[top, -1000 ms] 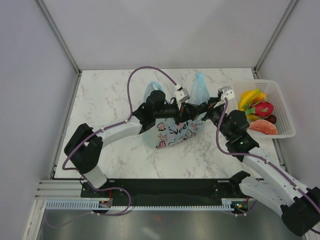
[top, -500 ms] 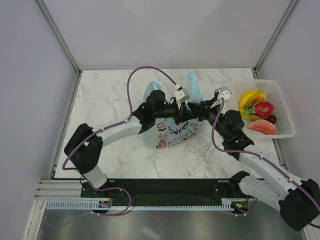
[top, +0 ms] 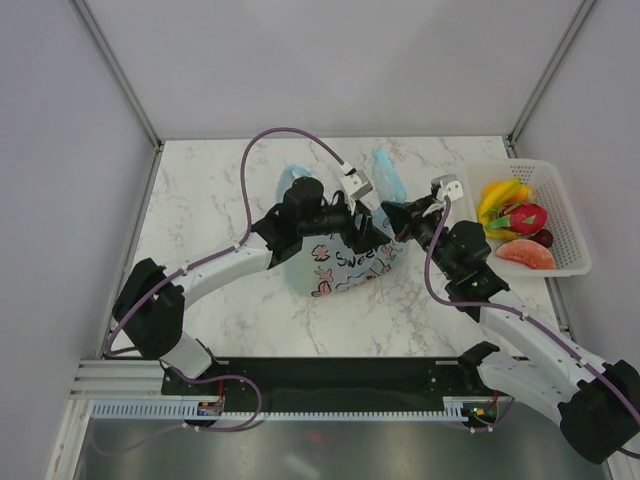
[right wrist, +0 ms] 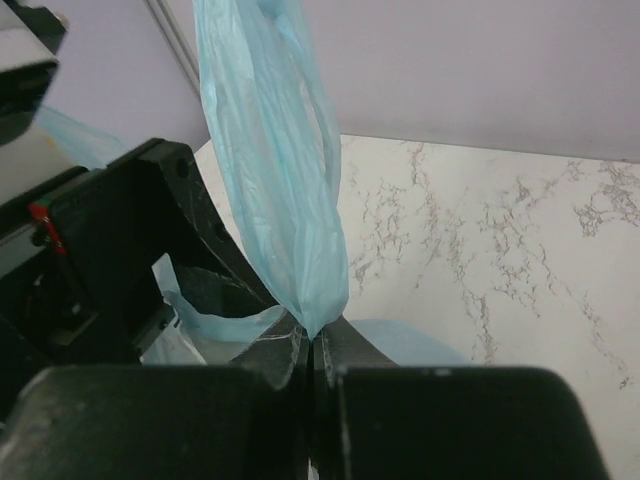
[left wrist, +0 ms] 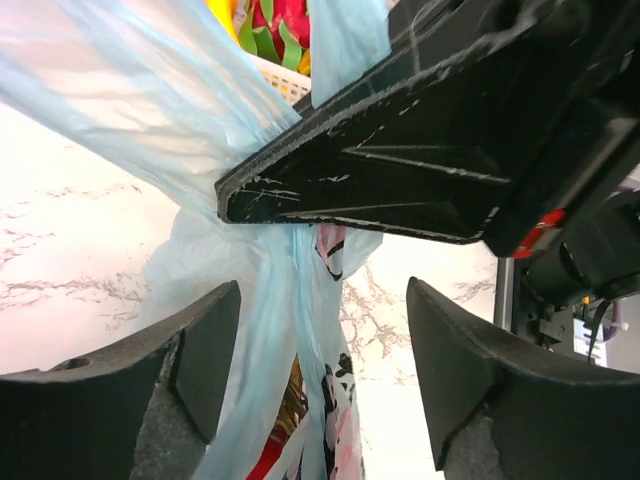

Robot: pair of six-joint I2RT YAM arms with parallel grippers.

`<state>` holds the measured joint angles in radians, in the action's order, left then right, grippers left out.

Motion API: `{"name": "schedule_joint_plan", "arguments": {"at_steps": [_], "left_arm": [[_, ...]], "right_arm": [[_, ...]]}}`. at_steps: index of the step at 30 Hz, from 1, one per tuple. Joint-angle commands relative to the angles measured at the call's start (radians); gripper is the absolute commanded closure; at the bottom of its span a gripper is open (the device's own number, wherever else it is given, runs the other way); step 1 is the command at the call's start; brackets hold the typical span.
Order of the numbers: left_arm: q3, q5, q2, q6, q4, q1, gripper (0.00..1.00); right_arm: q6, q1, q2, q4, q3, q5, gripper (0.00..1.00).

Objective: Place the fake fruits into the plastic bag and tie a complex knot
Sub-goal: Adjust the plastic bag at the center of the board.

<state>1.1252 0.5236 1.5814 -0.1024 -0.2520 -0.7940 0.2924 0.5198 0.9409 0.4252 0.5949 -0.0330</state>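
The light-blue plastic bag point(top: 345, 262) with pink doodles lies mid-table. Its right handle loop point(right wrist: 270, 150) stands up from my right gripper point(right wrist: 315, 345), which is shut on the handle's base. My left gripper point(left wrist: 320, 370) is open just left of it. A twisted strand of the bag point(left wrist: 285, 330) hangs between its fingers point(left wrist: 200, 350) without being pinched. The right gripper's black fingers point(left wrist: 400, 170) cross above that strand. Red and yellow shapes point(left wrist: 270, 440) show through the bag. The fake fruits, bananas point(top: 500, 192), dragon fruit point(top: 524, 216) and an orange-red slice point(top: 527, 254), lie in the basket.
The white mesh basket point(top: 572, 215) stands at the table's right edge, close to my right arm. The bag's other handle loop point(top: 300, 178) sticks up behind my left wrist. A purple cable point(top: 270, 140) arcs over the left arm. Walls enclose the marble table point(top: 200, 200).
My left gripper has opened and let go of the bag's strand. My right gripper has shut on the right handle, which shifted slightly left. The left arm's elbow swung leftward.
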Motion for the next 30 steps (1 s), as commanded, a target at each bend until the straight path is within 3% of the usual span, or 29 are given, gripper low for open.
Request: {"name": "schedule_joint_plan", "arguments": {"at_steps": [1, 3, 12, 24, 30], "left_arm": [[0.050, -0.066, -0.092, -0.031, 0.059, -0.004, 0.24], [0.067, -0.118, -0.126, -0.040, 0.080, -0.004, 0.19], [0.243, -0.244, -0.135, -0.097, 0.272, -0.004, 0.17], [0.375, -0.228, -0.017, -0.192, 0.290, -0.002, 0.12], [0.363, -0.353, 0.003, -0.286, 0.290, -0.004, 0.02]], "right_arm": [[-0.013, -0.003, -0.024, 0.026, -0.006, 0.015, 1.00], [-0.016, -0.003, -0.022, 0.023, -0.004, 0.007, 1.00], [-0.029, -0.003, -0.031, 0.006, 0.000, -0.004, 1.00], [-0.035, -0.003, -0.021, -0.005, 0.011, -0.015, 1.00], [-0.033, -0.003, -0.014, 0.004, 0.014, -0.016, 1.00]]}}
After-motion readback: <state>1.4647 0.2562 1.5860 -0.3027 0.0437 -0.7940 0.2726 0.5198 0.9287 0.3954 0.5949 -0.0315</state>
